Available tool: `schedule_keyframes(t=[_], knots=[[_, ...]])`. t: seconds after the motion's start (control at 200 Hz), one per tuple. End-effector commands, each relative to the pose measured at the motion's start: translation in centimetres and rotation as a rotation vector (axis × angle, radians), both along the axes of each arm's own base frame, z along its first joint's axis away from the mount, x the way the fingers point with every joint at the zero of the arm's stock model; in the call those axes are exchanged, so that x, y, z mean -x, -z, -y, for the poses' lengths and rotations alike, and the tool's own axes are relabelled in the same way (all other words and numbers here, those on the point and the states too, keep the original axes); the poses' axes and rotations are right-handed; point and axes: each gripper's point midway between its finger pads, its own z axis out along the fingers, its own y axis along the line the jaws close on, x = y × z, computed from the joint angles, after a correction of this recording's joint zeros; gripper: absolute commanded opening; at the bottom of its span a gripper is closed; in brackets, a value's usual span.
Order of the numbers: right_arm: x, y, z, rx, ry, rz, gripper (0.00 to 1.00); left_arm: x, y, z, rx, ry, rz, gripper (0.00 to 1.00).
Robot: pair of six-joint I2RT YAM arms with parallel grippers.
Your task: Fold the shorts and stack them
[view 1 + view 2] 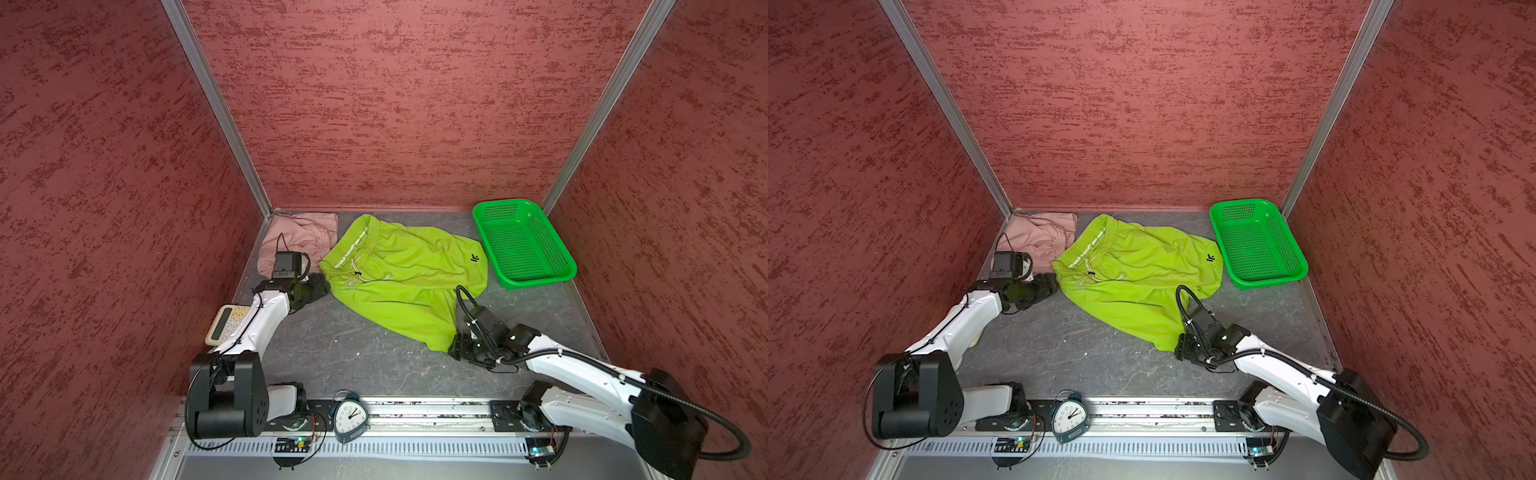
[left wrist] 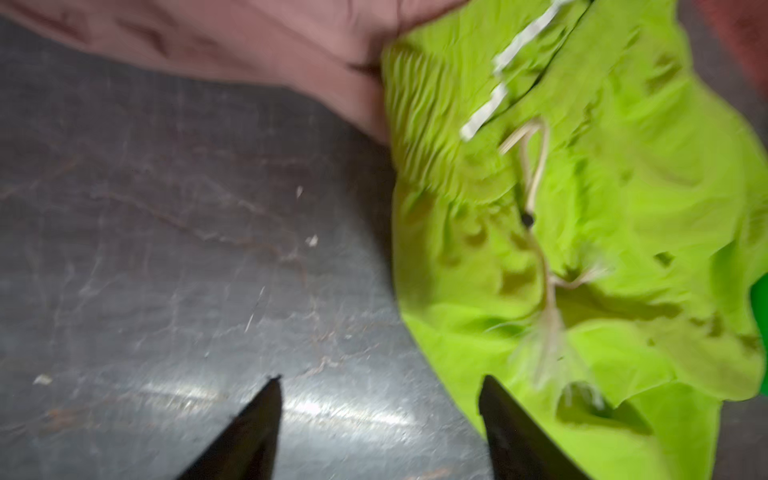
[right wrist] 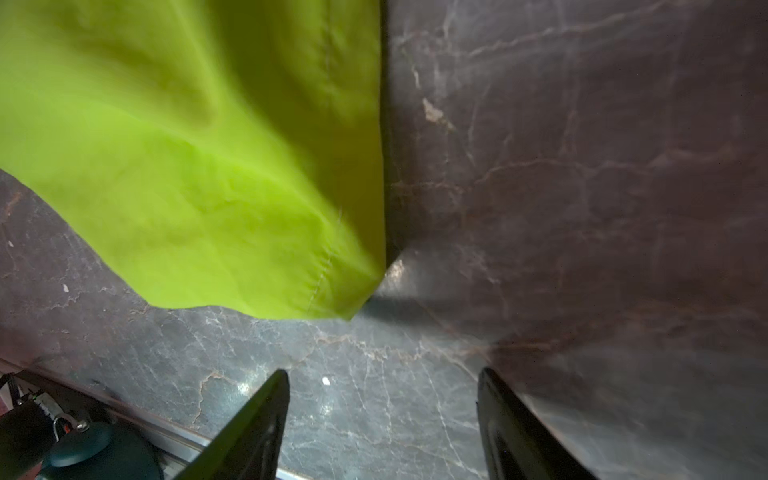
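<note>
- The lime green shorts point(image 1: 399, 282) lie spread open in the middle of the tabletop point(image 1: 332, 349), not folded yet. The waistband point(image 1: 353, 245) sits at the far left, and one leg corner point(image 1: 440, 343) points near and to the right.
- So the long axis runs on a diagonal, from the waistband by the back corner to that near leg hem.
- The pink shorts point(image 1: 299, 237) are bunched in the far-left corner, touching the waistband end of the green pair, as the left wrist view shows.
- Your left hand point(image 2: 380, 382) is at the waistband end with its fingers spread wide. One fingertip overlaps the green edge, and only bare tabletop shows between them.
- Your right hand point(image 3: 383, 374) is at the other end, just short of the leg corner point(image 3: 332, 291). It's wide too, with nothing in it and only marble between the fingers.
- That's the relation to play: one hand at each end of the axis, and the cloth stretched between them.
- The left is nearer the waistband and the right is nearer the hem, so neither arm needs to cross.
- My read is that a fold means pinching both ends and carrying one side over across that diagonal.
- The green basket point(image 1: 540, 280) sits at the far right, just beside the other leg, so keep the right arm's swing clear of it.
</note>
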Motion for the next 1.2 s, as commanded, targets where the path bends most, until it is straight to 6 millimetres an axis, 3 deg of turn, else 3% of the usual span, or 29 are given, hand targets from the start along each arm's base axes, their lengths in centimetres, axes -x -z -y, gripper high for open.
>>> schedule_keyframes(t=[0.0, 0.11, 0.205, 0.291, 0.371, 0.451, 0.566, 0.636, 0.797, 0.962, 1.062, 1.112, 1.142, 1.177, 1.192], knots=[[-2.0, -0.6, -2.3, -0.082, 0.042, 0.066, 0.72, -3.8, -2.8, 1.1, 0.013, 0.084, 0.154, 1.00], [-2.6, 0.0, -2.5, -0.067, 0.053, 0.082, 0.65, -5.5, -1.0, 1.3, -0.030, 0.122, 0.113, 0.99], [-3.1, 0.2, -1.8, -0.020, 0.062, 0.111, 0.44, -6.6, 0.3, 1.8, -0.052, 0.157, 0.087, 1.00], [-3.5, 0.2, -1.5, 0.004, 0.058, 0.128, 0.32, -7.4, 1.1, 2.2, -0.070, 0.179, 0.082, 0.99], [-3.5, 0.7, -1.5, 0.019, 0.049, 0.122, 0.14, -7.9, 1.9, 2.4, -0.087, 0.188, 0.065, 0.90], [-3.3, 1.0, -0.8, 0.062, 0.036, 0.112, 0.00, -8.3, 2.4, 2.6, -0.114, 0.199, 0.048, 0.71], [-3.1, 0.2, 1.2, 0.135, 0.039, 0.098, 0.00, -8.1, 2.9, 2.9, -0.115, 0.208, 0.014, 0.19], [-3.1, -0.8, 2.7, 0.161, 0.065, 0.095, 0.00, -6.8, 3.2, 3.6, -0.087, 0.226, -0.026, 0.00], [-3.3, -2.4, 5.8, 0.167, 0.154, 0.100, 0.00, -0.5, 4.2, 4.9, 0.049, 0.170, -0.166, 0.00], [-3.6, -3.0, 6.6, 0.171, 0.160, 0.106, 0.01, 5.9, 4.3, 3.0, 0.074, 0.007, -0.228, 0.00], [-3.9, -3.6, 7.2, 0.204, 0.144, 0.101, 0.14, 8.1, 3.5, 2.5, 0.093, -0.046, -0.227, 0.49], [-4.1, -4.2, 6.9, 0.170, 0.139, 0.105, 0.16, 8.9, 2.8, 1.9, 0.071, -0.067, -0.226, 0.61], [-4.4, -4.6, 6.9, 0.160, 0.145, 0.117, 0.17, 9.3, 2.4, 1.5, 0.057, -0.090, -0.223, 0.74], [-4.7, -5.5, 7.1, 0.156, 0.161, 0.138, 0.20, 9.1, 1.5, 1.7, 0.068, -0.085, -0.190, 0.96], [-5.0, -6.0, 7.2, 0.156, 0.169, 0.152, 0.24, 9.0, 1.1, 1.6, 0.071, -0.088, -0.181, 1.00]])
